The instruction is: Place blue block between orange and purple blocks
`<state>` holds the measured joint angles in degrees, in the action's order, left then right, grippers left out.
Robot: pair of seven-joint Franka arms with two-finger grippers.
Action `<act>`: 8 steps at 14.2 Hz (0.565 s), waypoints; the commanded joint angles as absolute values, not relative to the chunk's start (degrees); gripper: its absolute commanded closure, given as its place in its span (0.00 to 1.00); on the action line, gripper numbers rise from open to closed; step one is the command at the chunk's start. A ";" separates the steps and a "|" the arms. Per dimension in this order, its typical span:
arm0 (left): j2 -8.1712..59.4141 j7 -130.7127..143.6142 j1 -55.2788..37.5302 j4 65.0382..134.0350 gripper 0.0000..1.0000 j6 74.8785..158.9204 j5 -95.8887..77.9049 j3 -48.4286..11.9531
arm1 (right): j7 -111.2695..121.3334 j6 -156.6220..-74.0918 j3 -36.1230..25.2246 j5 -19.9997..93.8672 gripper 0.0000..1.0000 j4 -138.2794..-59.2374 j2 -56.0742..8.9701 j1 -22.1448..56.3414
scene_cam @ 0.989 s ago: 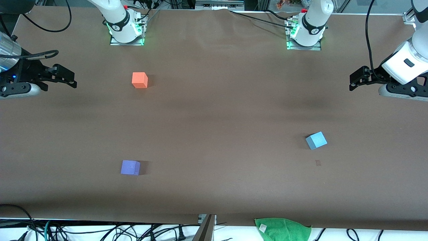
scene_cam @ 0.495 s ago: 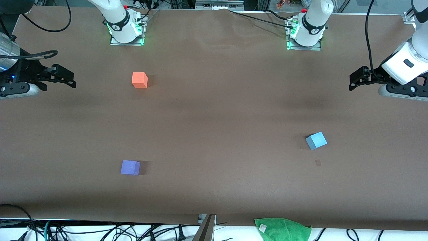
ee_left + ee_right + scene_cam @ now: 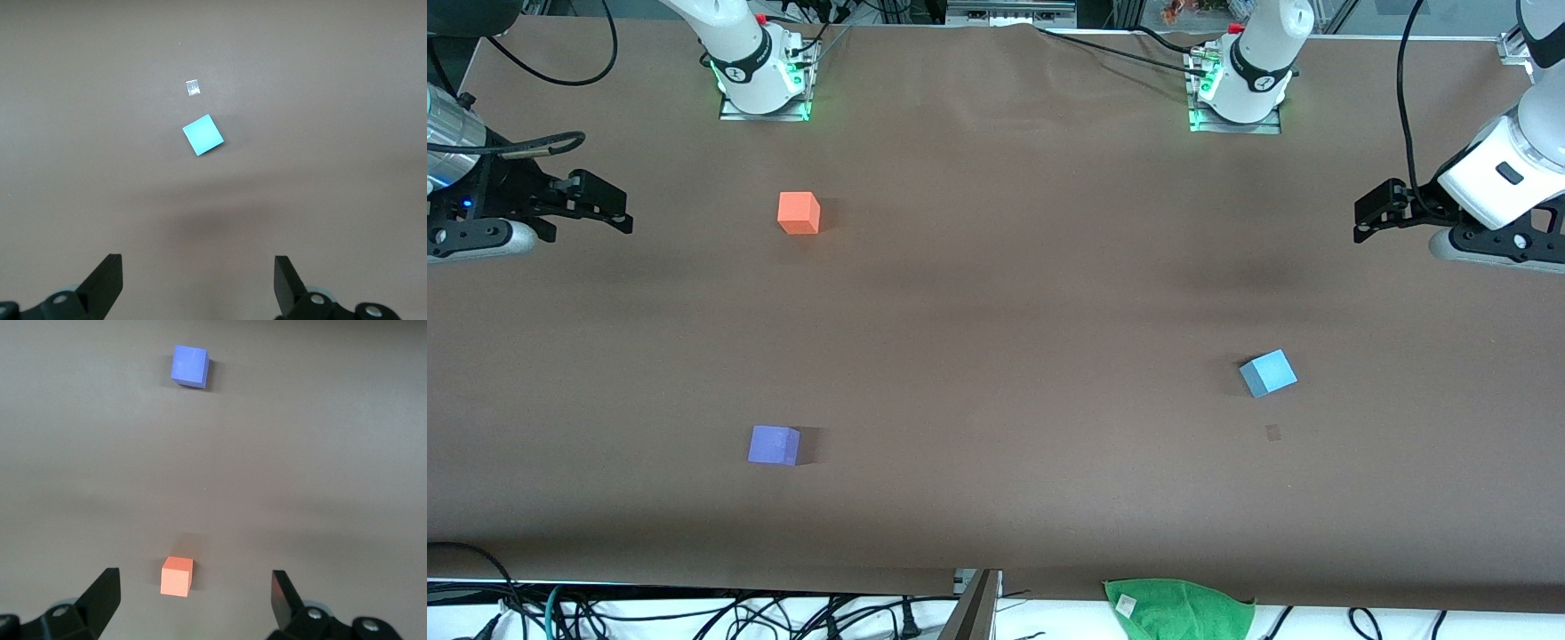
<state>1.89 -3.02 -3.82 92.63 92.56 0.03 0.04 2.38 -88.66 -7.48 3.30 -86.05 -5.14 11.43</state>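
Observation:
The orange block (image 3: 799,213) sits toward the right arm's end of the table. The purple block (image 3: 774,445) lies nearer to the front camera than it, with bare table between them. The blue block (image 3: 1268,372) rests alone toward the left arm's end. My right gripper (image 3: 624,216) hangs open over the right arm's end, holding nothing. Its wrist view shows the orange block (image 3: 177,576) below its open gripper (image 3: 195,584) and the purple block (image 3: 190,366) farther off. My left gripper (image 3: 1359,222) hangs open over the left arm's end. The blue block (image 3: 203,134) lies ahead of this empty gripper (image 3: 197,268).
A green cloth (image 3: 1178,609) lies at the table's edge nearest the front camera. A small mark (image 3: 1272,432) is on the table beside the blue block. Cables run along that edge. The arm bases (image 3: 760,80) (image 3: 1240,89) stand at the farthest edge.
Both grippers have drifted only slightly in place. The three blocks have not moved.

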 commanded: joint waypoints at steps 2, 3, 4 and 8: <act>2.29 -4.22 -4.04 91.84 0.00 92.02 0.97 0.18 | 2.99 -88.33 -7.47 3.78 0.00 -84.90 -5.54 11.34; 2.20 -4.22 -4.04 91.93 0.00 92.02 0.88 0.18 | 2.99 -88.24 -7.56 3.69 0.00 -84.82 -5.54 11.25; 2.28 -4.22 -4.04 91.93 0.00 92.02 0.88 0.18 | 2.99 -88.33 -7.73 3.69 0.00 -84.81 -5.62 10.99; 2.20 -4.13 -4.04 92.20 0.00 92.11 0.88 0.18 | 4.22 -88.33 -8.44 4.22 0.00 -84.90 -5.63 10.11</act>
